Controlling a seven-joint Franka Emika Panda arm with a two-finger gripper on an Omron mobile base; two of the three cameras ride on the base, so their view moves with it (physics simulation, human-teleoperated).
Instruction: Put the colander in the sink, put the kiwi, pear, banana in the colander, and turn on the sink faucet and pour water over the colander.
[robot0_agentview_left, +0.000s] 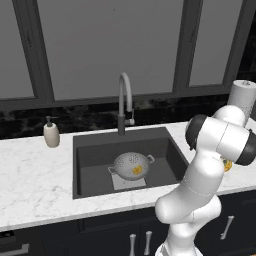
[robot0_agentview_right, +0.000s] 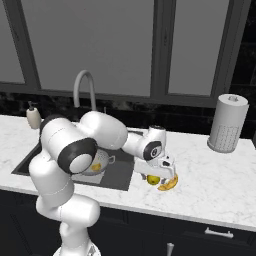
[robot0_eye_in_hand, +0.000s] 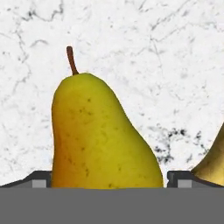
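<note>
The silver colander (robot0_agentview_left: 131, 164) stands on the lighter plate in the dark sink (robot0_agentview_left: 95, 155), with the small orange-yellow kiwi (robot0_agentview_left: 136, 170) inside it. On the marble counter right of the sink lies the yellow pear (robot0_eye_in_hand: 100, 135), stem pointing away from the hand. The curved banana (robot0_agentview_right: 169, 184) lies just beside it. My gripper (robot0_agentview_right: 154, 176) is down over the pear and open, one fingertip (robot0_eye_in_hand: 41, 179) on each side of the fruit's wide end. I cannot tell whether the pads touch it. The grey gooseneck faucet (robot0_agentview_left: 125, 100) rises behind the basin; no water runs.
A white soap pump bottle (robot0_agentview_left: 51, 134) stands left of the sink. A paper towel roll (robot0_agentview_right: 227, 122) stands at the back right of the counter. Windows run along the wall behind. My own arm hides part of the colander in the right base view.
</note>
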